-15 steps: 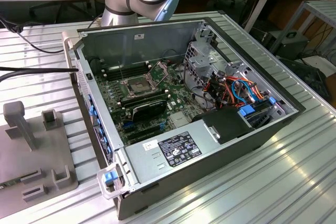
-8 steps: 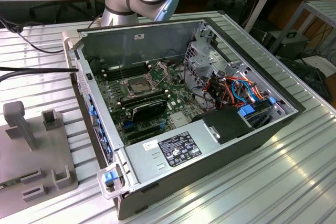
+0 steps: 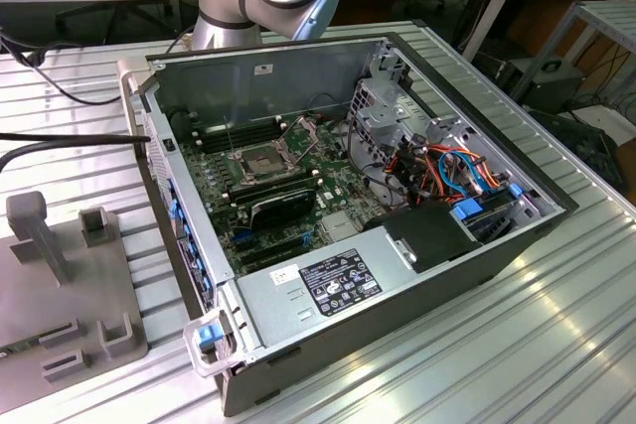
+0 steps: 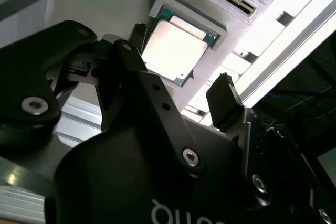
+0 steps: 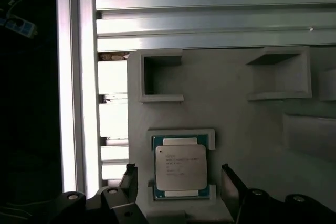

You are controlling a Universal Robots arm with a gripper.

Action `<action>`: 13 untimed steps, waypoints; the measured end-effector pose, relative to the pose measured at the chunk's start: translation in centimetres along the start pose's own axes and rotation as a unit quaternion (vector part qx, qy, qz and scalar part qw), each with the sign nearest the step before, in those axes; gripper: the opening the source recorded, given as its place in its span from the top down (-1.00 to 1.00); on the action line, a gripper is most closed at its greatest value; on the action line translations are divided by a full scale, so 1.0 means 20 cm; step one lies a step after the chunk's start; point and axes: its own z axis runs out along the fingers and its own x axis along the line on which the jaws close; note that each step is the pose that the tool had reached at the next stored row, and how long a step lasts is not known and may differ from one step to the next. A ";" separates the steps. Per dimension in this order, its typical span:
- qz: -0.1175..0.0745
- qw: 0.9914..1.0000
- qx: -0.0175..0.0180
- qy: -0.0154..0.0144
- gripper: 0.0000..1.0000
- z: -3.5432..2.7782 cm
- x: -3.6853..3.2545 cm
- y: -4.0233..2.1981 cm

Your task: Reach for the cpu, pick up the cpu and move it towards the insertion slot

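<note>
Between the gripper's (image 5: 180,183) spread fingers sits the cpu (image 5: 180,167), gaps showing at both edges. A grey holder (image 5: 181,132) frames it.

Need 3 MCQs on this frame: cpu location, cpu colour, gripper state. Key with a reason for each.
1. The cpu lies:
A inside the computer case
B in a recess of the grey fixture plate
C clamped in mid-air

2. Its top is:
A pale grey
B red
C black

3. The gripper is:
A shut on the cpu
B open, one finger either side of the cpu
C shut on nothing

Key:
1 B: the plate's raised rim frames it in the first wrist view.
2 A: pale lid with a green edge.
3 B: gaps show between the fingers and the cpu.
</note>
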 end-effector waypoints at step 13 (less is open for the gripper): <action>0.000 1.000 0.000 0.000 -0.47 0.082 0.002 0.039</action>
